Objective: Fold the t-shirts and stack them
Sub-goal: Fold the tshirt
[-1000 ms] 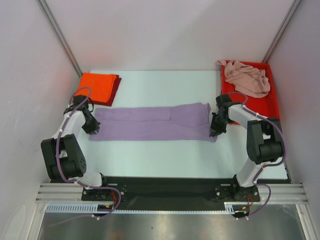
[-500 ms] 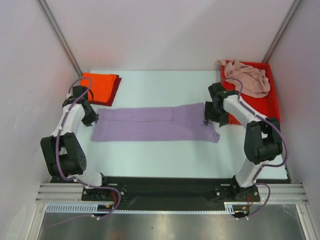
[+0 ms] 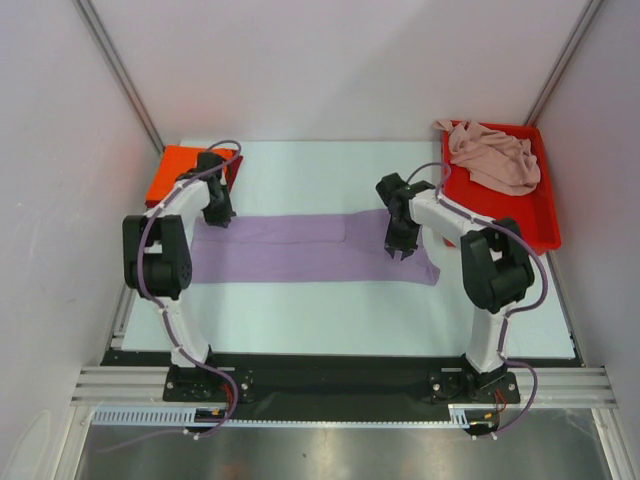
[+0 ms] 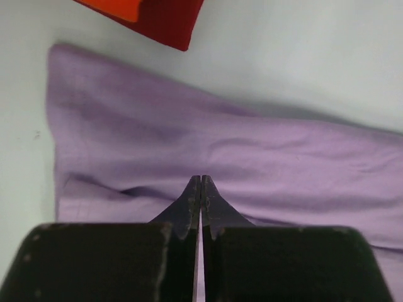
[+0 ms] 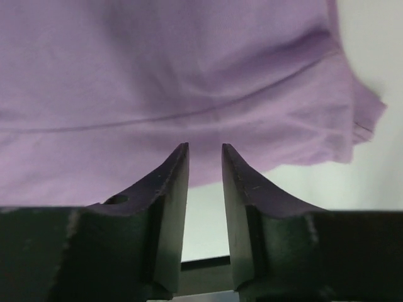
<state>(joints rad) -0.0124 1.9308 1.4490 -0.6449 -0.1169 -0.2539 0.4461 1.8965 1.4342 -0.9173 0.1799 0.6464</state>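
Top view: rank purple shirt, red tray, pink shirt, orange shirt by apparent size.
1. purple shirt
2. red tray
3. pink shirt
4. orange shirt, partly hidden, so less sure

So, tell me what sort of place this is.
Probably a robot lab test cell: plain white walls box in the table, the left arm and right arm are bolted to an aluminium rail, and a pale pink t-shirt lies in a red tray.

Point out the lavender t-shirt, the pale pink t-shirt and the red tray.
lavender t-shirt (image 3: 300, 250), top external view, middle of the flat folded strip.
pale pink t-shirt (image 3: 495, 158), top external view, centre of the crumpled heap.
red tray (image 3: 540, 212), top external view, bare floor near its right rim.
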